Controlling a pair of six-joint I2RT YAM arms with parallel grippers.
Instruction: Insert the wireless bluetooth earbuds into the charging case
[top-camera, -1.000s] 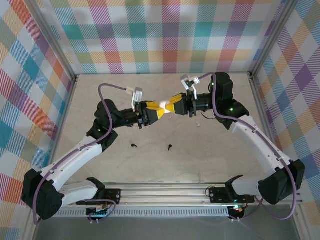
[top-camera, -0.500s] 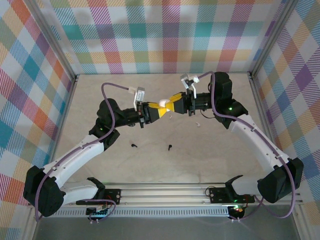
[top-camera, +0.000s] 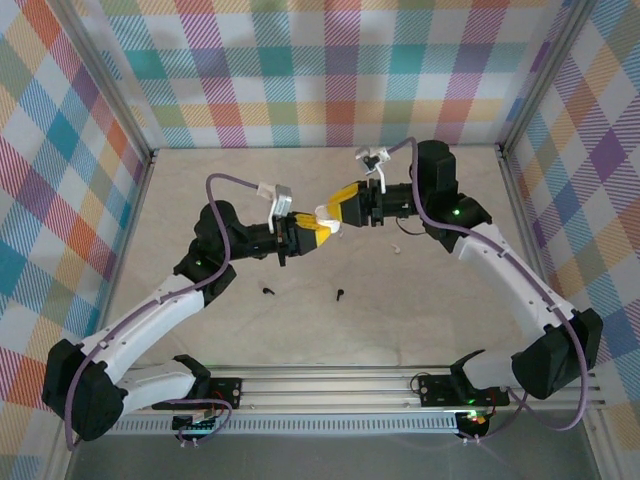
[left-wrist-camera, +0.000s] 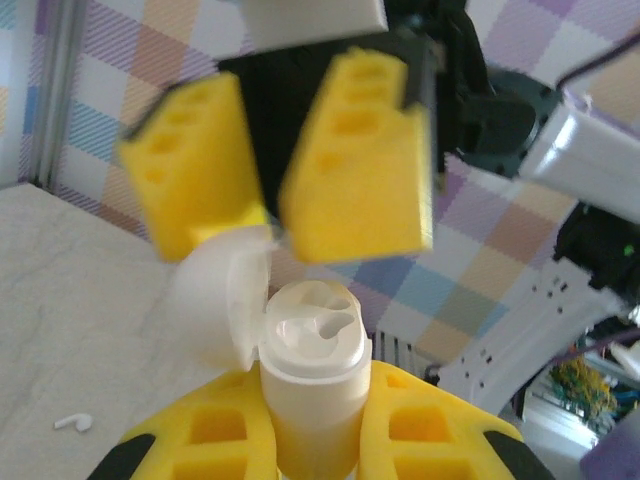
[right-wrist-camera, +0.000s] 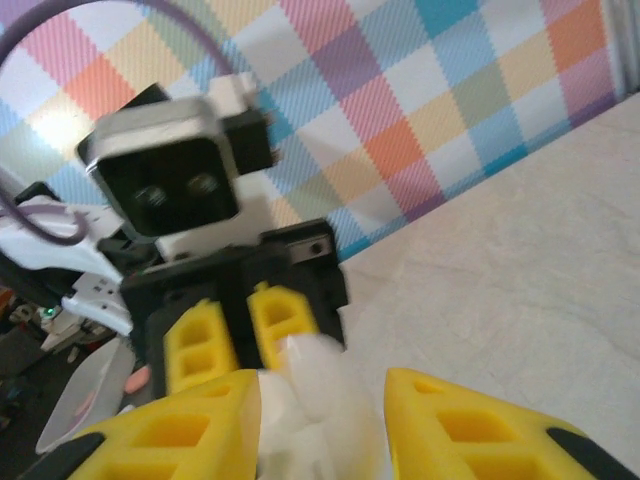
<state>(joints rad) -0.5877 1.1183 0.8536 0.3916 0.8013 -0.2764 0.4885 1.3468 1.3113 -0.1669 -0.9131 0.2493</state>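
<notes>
Right hand (left-wrist-camera: 272, 205) wider; case (left-wrist-camera: 312, 385) open

Mid-table blocked: left gripper (top-camera: 312, 232) and right gripper (top-camera: 341, 208) meet tip to tip above the surface w/ the charging case (left-wrist-camera: 312, 372), lid (left-wrist-camera: 232, 300) up, between them, and both arms slant in from the near corners. Free room: far strip of table (top-camera: 250, 165) along the back wall (top-camera: 330, 80), plus the near-centre patch btw. the arms, bar a black earbud (top-camera: 268, 291) and a second black earbud (top-camera: 341, 294) lying there. A white earbud (top-camera: 396, 247) lies just beside the right arm.
</notes>
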